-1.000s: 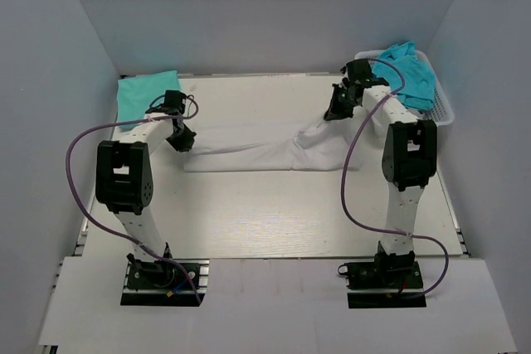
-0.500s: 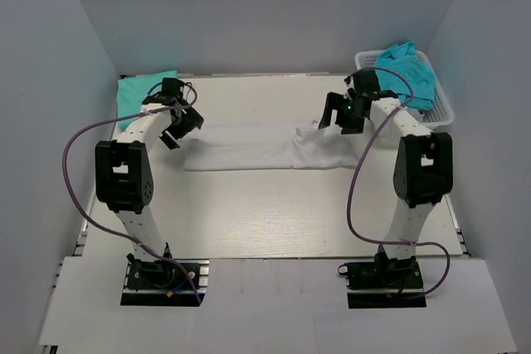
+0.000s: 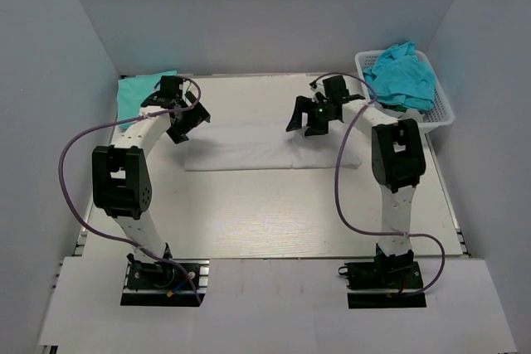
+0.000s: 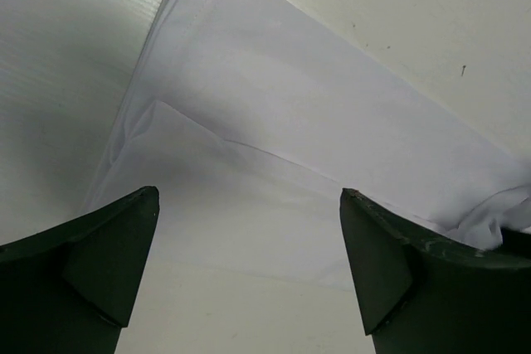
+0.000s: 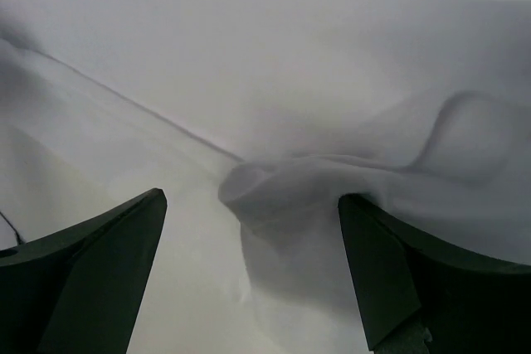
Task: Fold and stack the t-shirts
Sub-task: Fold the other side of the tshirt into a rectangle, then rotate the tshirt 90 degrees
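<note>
A white t-shirt lies on the table as a long flat strip, folded lengthwise. My left gripper hovers open over its left end, nothing between the fingers. The left wrist view shows the shirt's folded edges below the left gripper. My right gripper hangs open above the strip's right part, where the cloth bunches into a soft ridge under the right gripper. A folded teal t-shirt lies at the far left. More teal t-shirts are heaped in the basket.
The white lattice basket stands at the back right corner. Grey walls close in the table on three sides. Purple cables loop beside both arms. Bare tabletop stretches in front of the white shirt.
Both grippers have opened and let go of the white shirt. The right gripper has swung left over the strip and the left one has risen slightly toward the back. The shirt's right end now lies flatter.
</note>
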Available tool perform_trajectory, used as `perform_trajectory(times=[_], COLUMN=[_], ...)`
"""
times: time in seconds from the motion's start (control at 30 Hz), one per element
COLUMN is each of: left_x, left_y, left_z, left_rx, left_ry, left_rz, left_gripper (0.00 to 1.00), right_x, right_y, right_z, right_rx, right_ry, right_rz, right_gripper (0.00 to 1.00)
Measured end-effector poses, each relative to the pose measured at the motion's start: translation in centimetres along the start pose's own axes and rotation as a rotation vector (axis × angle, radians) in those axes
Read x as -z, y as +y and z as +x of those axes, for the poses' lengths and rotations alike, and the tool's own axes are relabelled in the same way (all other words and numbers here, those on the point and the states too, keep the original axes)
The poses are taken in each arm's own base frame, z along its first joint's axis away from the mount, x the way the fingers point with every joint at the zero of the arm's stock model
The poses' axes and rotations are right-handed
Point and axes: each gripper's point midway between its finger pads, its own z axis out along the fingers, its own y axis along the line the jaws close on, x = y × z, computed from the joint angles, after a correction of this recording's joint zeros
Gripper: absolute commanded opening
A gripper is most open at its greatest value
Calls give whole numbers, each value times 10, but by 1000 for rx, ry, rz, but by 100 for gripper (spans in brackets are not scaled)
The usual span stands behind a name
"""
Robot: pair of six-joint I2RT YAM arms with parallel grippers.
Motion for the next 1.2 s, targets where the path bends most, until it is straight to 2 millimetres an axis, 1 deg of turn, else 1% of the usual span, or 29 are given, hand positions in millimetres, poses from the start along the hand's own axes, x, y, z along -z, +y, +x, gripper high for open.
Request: perform_trajectory(times=[0.03, 0.1, 0.17, 0.2, 0.23, 0.3, 0.37, 0.43, 0.57, 0.67, 0.7, 0.77, 0.87, 0.93, 0.97, 1.03, 1.07, 1.1, 1.13, 1.2], left_x=[0, 0, 1, 1, 2, 2, 3, 3, 2, -9, -16, -33, -63, -62, -61, -55, -50, -44, -38, -23], left_y=[1, 4, 7, 7, 7, 5, 1, -5, -21, -29, -28, -25, -6, -5, 1, 9, 13, 15, 15, 14], left_z=[2, 7, 12, 14, 16, 17, 16, 17, 16, 17, 20, 27, 45, 41, 42, 53, 62, 72, 84, 116], left_rx=[-6, -19, -34, -44, -50, -65, -77, -86, -105, -117, -119, -120, -116, -119, -123, -134, -145, -153, -161, -175], left_ry=[5, 18, 33, 40, 45, 51, 53, 59, 60, 65, 75, 99, 152, 120, 102, 82, 85, 89, 104, 154], left_rz=[-1, 3, 5, 10, 16, 29, 53, 83, 164, 200, 200, 188, 120, 112, 96, 83, 76, 81, 93, 139], left_gripper=[100, 100, 100, 100, 100, 100, 100, 100, 100, 100, 100, 100, 100, 100, 100, 100, 100, 100, 100, 100], right_x=[-14, -35, -39, -39, -38, -34, -29, -19, 14, 37, 44, 50, 49, 46, 43, 37, 32, 31, 28, 16], right_y=[0, 2, 6, 8, 8, 6, 2, -5, -12, -17, -20, -29, -48, -61, -67, -79, -84, -83, -82, -76], right_z=[-2, -10, -22, -30, -33, -39, -40, -34, -21, -16, -13, -7, 7, 17, 20, 27, 27, 24, 17, 4], right_rx=[-8, -20, -11, -2, 1, 8, 9, -3, -41, -58, -66, -88, -125, -149, -157, -172, -175, -175, -165, -138], right_ry=[9, 16, -4, -21, -30, -51, -63, -68, -82, -115, -123, -127, -100, -67, -56, -25, -14, -9, -22, -40], right_rz=[-16, -37, -45, -44, -39, -11, 24, 74, 184, 245, 264, 301, 358, 392, 406, 434, 440, 438, 425, 363], right_gripper=[90, 90, 90, 90, 90, 90, 90, 90, 90, 90, 90, 90, 90, 90, 90, 90, 90, 90, 90, 90])
